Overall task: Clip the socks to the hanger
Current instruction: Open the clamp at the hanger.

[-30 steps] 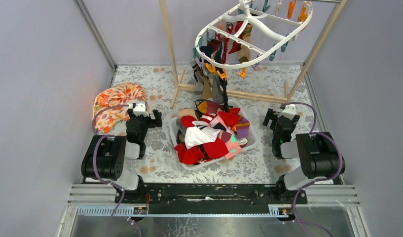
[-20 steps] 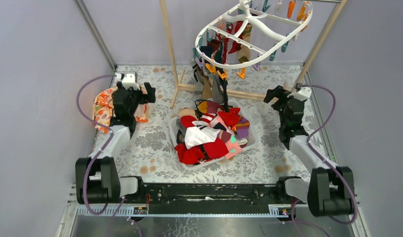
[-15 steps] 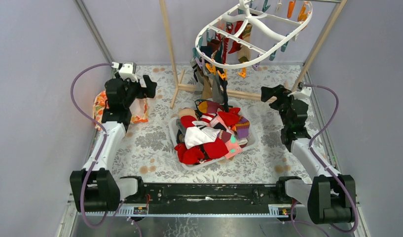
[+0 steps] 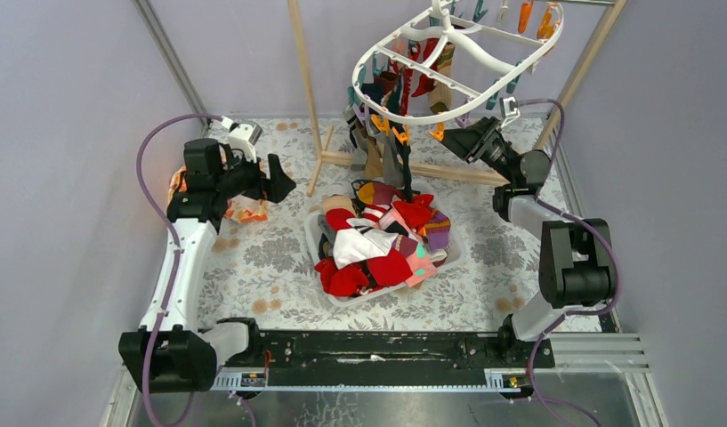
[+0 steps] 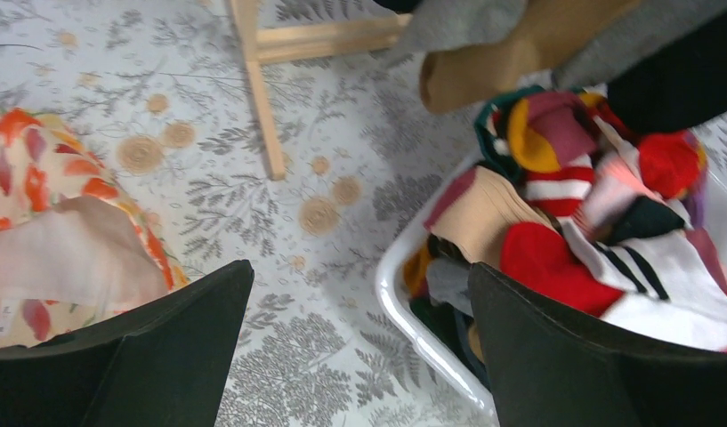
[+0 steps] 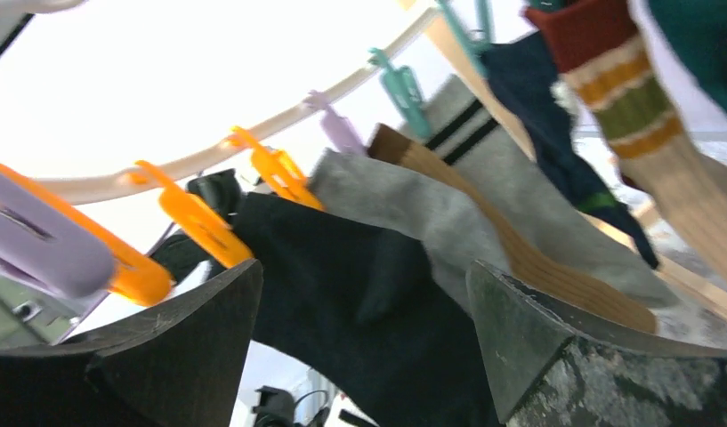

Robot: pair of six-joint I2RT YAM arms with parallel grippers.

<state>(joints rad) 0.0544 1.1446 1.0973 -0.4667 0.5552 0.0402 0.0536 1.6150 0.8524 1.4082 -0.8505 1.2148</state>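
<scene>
a: since a second ago both arms have left their folded rest beside the basket (image 4: pixel 450 258). the left arm has risen and stretched forward; the right arm has swung up and back toward the hanger (image 4: pixel 472 40). the basket has not shifted.

b: contents of the basket?

a: a heap of loose socks (image 4: pixel 377 245), red, white, pink, tan and striped, piled above the rim. the left wrist view shows the white rim with a tan and a red sock on top.

b: and the hanger?

a: it hangs tilted from the wooden frame (image 4: pixel 304 80), behind the basket. several socks are already clipped along its left side (image 4: pixel 382 133).

b: left arm pose?

a: long and raised. the left gripper (image 4: pixel 279 182) points down and right, over the table between the orange floral cloth (image 4: pixel 186 191) and the basket. its fingers are spread wide, with nothing between them.

b: right arm?

a: elbow folded high, forearm reaching back and left. the right gripper (image 4: pixel 455 138) sits just under the hanger's near rim. its camera looks up past orange clips (image 6: pixel 195 218) at a black sock (image 6: pixel 342 285) and a grey sock (image 6: pixel 413 213). its fingers are spread. whether they touch the black sock cannot be told.
</scene>
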